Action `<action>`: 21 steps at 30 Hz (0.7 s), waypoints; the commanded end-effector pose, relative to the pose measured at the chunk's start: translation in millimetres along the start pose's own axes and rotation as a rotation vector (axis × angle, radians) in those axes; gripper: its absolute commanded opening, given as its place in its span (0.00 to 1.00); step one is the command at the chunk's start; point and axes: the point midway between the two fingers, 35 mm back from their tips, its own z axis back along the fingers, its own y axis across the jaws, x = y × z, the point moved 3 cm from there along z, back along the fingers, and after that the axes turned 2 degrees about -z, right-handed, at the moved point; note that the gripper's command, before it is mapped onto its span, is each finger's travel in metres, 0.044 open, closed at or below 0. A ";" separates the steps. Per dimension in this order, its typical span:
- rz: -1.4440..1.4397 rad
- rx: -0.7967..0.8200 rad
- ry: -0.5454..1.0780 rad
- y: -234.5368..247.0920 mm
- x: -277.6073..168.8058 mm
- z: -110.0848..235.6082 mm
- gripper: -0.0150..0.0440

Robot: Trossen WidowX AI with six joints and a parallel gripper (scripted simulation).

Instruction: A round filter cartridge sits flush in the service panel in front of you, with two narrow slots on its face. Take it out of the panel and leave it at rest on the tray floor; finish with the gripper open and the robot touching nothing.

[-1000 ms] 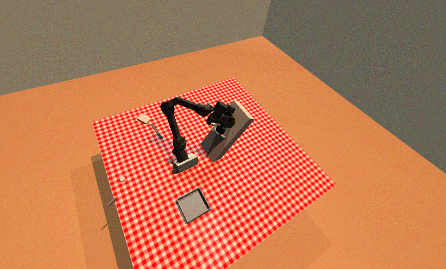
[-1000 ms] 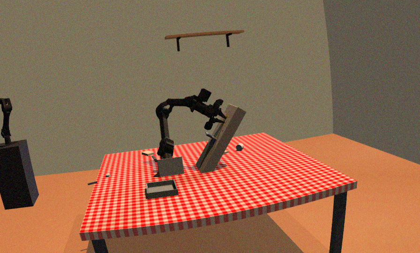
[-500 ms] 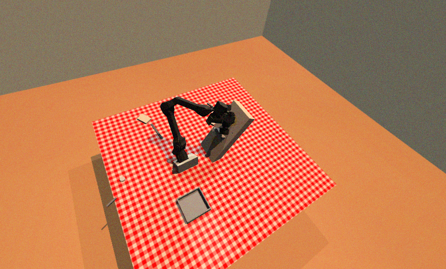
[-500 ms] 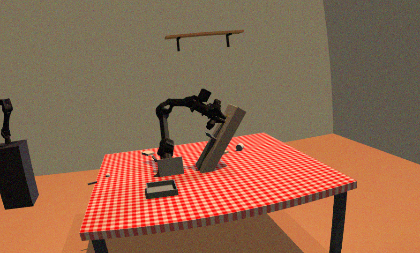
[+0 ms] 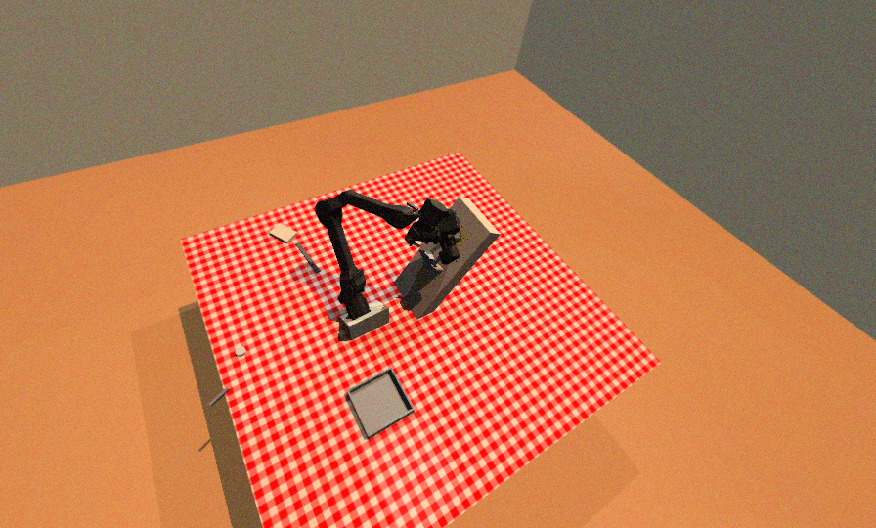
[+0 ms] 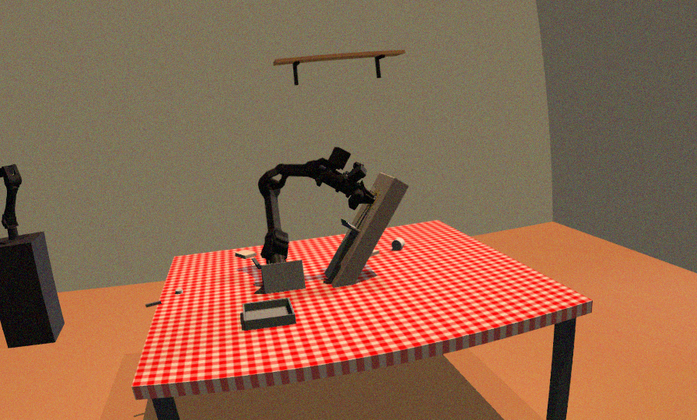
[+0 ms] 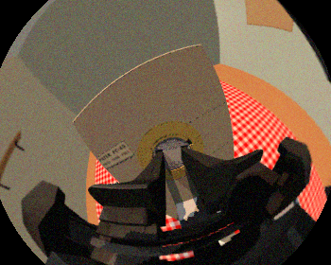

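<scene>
The grey service panel (image 5: pixel 476 233) (image 6: pixel 386 206) (image 7: pixel 147 101) stands tilted on the checked table. The round filter cartridge (image 7: pixel 154 140), with a yellowish ring, sits in the panel's upper face; it shows best in the wrist view. My gripper (image 5: pixel 452 242) (image 6: pixel 369 197) (image 7: pixel 170 150) is pressed against that face, with its fingers shut on the cartridge's middle. The cartridge's slots are hidden by the fingers. The grey square tray (image 5: pixel 369 381) (image 6: pixel 267 320) lies flat on the table, in front of the robot base (image 5: pixel 365 321) (image 6: pixel 281 276) and well away from the gripper.
A tan block (image 5: pixel 283 233) (image 6: pixel 245 253) and a thin rod (image 5: pixel 308 256) lie behind the base. A small white cylinder (image 5: pixel 240 350) sits near the table's left edge, a grey one (image 6: pixel 397 244) behind the panel. A dark pedestal (image 6: pixel 26 287) stands on the floor at left.
</scene>
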 end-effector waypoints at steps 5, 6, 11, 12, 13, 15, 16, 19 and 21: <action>0.302 -0.006 0.010 0.9 -1.2 -8.4 0.25; 0.337 -0.006 0.010 0.9 -1.2 -8.5 0.25; 0.512 -0.005 0.011 0.9 -1.2 -8.7 0.25; 0.547 -0.004 0.011 0.9 -1.2 -8.7 0.25; 0.581 -0.004 0.011 0.9 -1.2 -8.7 0.25; 0.651 -0.004 0.011 0.9 -1.2 -8.8 0.25; 0.684 -0.004 0.011 0.9 -1.2 -8.8 0.25; 0.744 -0.003 0.012 0.9 -1.2 -8.8 0.25; 0.702 -0.004 0.011 0.9 -1.2 -9.1 0.25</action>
